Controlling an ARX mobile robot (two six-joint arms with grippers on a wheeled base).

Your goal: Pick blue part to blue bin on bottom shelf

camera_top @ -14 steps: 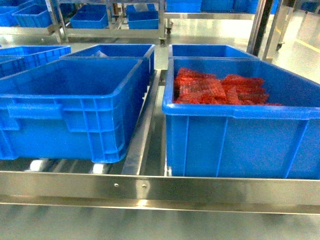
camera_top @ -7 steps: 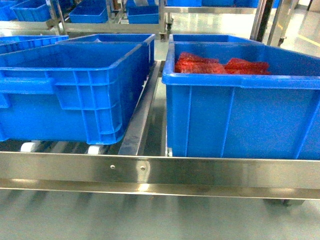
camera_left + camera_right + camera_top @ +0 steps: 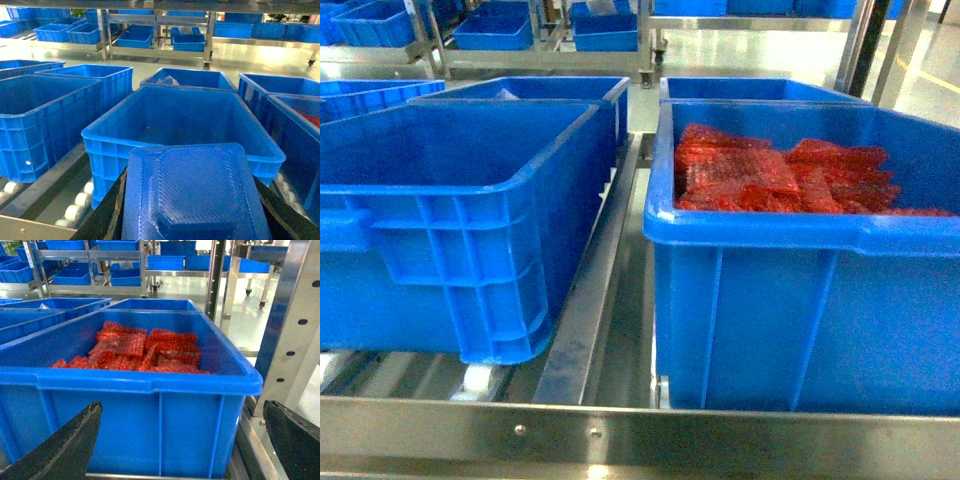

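One blue part [image 3: 195,195], flat with a raised textured face turned up, sits pinched between the left gripper's [image 3: 192,217] dark fingers, its long axis pointing away towards an empty blue bin [image 3: 100,137]. The right gripper [image 3: 185,440] is spread wide before the bin of red packets [image 3: 145,352]. On the bottom shelf [image 3: 720,435], at least three bins stand in front and more behind.

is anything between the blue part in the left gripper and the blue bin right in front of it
Nothing visible stands in the way. The left gripper holds the blue part just short of the blue bin, whose top is open. Only the bin's near rim has to be cleared.
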